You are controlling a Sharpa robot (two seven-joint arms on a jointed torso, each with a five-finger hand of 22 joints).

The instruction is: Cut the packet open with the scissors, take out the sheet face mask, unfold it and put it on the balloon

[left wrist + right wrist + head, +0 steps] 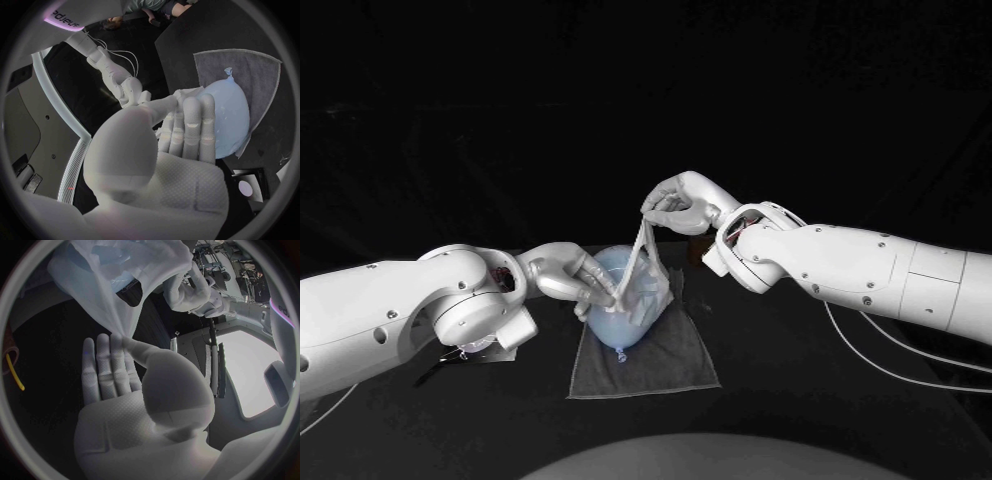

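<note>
The balloon [620, 305] lies on a grey towel [661, 365] on the black worktop [790, 400], and the soft towel likely keeps it from rolling away. The sheet face mask [640, 255] is out and open. It is stretched from high up down onto the balloon.

The right hand [678, 205] is lifted above the balloon and pinches the top of the mask between its thumb and a finger. Its other fingers [103, 365] are straight and side by side. I think it holds the mask up high so the thin wet sheet hangs flat and does not fold back on itself.

The left hand [577, 280] is down at the balloon's side. Its fingers [194, 125] are pressed together along the balloon, and its thumb and a finger seem to pinch the low edge of the mask there. That pulls the sheet tight and may also keep the balloon still.

Near the towel sits a small dark tray [240, 172] with a pale round thing in it, too small to tell what it is
</note>
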